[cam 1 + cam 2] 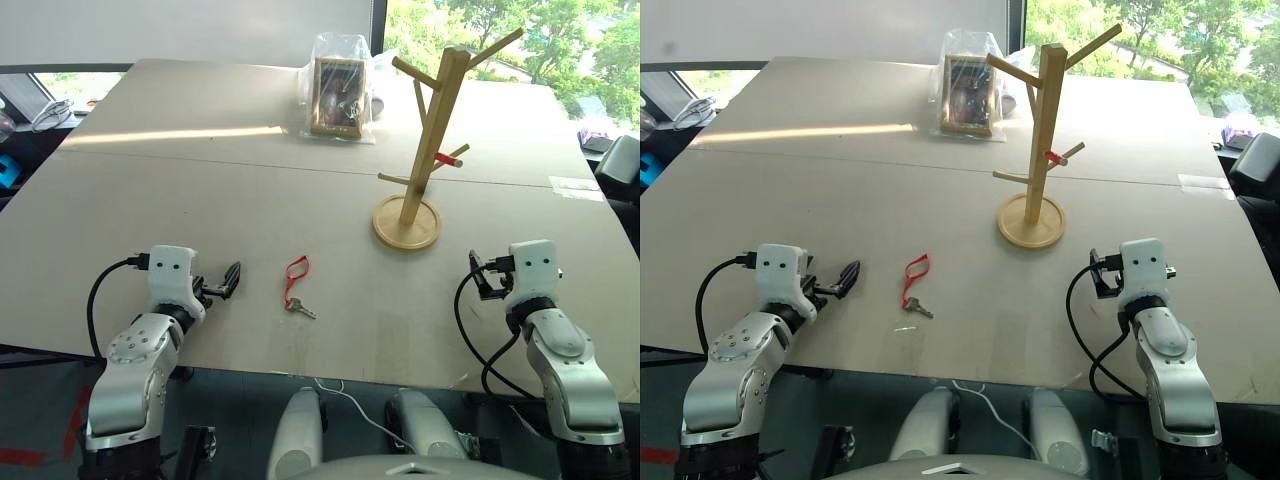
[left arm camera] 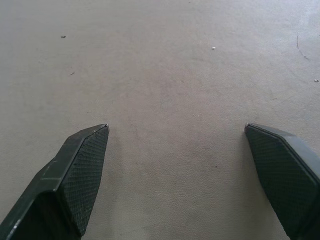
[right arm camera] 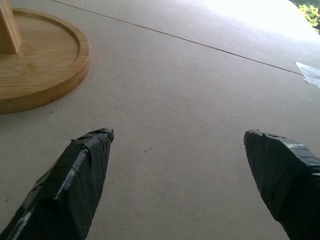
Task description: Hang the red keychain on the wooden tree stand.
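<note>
While flat, red keychain (image 1: 296, 280), silver key

The wooden tree stand (image 3: 35, 60) is cut off in the right wrist view, with just part of its round base and the post's foot visible. Clear plastic wrap blurs the picture frame (image 1: 338, 95) near the tabletop's far edge, its image too small to tell

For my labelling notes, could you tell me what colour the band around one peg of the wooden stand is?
Red band, clearest in the left eye view.
</note>
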{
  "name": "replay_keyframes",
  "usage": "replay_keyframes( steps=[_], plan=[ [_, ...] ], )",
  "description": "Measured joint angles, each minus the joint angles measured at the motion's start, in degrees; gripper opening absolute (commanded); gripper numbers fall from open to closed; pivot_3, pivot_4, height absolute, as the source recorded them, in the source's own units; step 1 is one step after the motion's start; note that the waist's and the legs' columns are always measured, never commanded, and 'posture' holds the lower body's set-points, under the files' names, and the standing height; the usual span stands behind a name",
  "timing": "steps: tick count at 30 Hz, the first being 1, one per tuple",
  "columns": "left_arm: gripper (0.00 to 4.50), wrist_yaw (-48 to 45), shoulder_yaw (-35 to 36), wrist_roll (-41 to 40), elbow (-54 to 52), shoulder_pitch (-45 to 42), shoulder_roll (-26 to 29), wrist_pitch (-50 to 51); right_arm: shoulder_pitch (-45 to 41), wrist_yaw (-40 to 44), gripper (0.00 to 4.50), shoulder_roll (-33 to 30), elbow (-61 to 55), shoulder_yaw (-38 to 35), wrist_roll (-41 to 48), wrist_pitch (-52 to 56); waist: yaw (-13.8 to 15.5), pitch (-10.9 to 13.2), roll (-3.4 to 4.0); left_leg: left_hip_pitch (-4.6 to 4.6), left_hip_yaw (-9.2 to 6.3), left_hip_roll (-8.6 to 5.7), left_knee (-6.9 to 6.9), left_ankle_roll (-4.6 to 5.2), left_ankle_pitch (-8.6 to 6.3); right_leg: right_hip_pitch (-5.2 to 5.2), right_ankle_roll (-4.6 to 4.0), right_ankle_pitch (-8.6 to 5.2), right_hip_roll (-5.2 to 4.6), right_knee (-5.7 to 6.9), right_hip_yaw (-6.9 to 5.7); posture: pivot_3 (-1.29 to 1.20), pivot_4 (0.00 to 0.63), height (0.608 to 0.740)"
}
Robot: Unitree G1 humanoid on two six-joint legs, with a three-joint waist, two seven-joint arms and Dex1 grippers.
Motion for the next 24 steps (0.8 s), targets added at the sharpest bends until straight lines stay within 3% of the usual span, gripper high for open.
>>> replay_keyframes(
  steps=[3,12,15,24],
  plan=[
    [4.46,-0.3,0.3,-1.3,-2.2,1.1,0.3,1.8,-0.5,1.9,4.50,-0.8,0.1,0.0,1.0,0.3,-0.2,0.0,0.00,-0.02,0.02,0.00,0.00,0.00,0.00,-0.01,0.00,0.00,0.00,-0.02,0.02,0.00,0.150,0.740],
    [4.46,-0.1,1.5,-13.8,-24.9,8.2,-1.5,16.5,-9.1,26.4,4.50,-13.3,0.1,-1.8,19.5,3.9,-0.1,0.0,0.00,0.00,0.04,0.00,0.02,0.01,0.00,0.05,0.00,0.00,-0.01,-0.05,0.05,0.00,0.150,0.740],
    [4.46,2.5,-2.2,-14.5,-28.1,8.4,-3.4,19.0,-11.6,32.8,4.50,-16.2,0.0,-1.1,24.1,5.1,-0.1,0.0,-0.02,0.03,-0.01,0.00,0.03,0.01,0.00,0.08,0.00,0.00,0.02,-0.03,0.01,0.00,0.150,0.740],
    [4.46,6.1,-13.2,-10.5,-26.4,6.6,-4.4,19.2,-15.1,41.6,4.50,-20.4,-0.4,2.3,31.3,8.1,0.0,0.0,-0.02,0.00,-0.02,-0.01,0.03,0.01,0.00,0.09,0.00,0.00,0.02,-0.06,0.01,0.00,0.150,0.740]
  ],
)
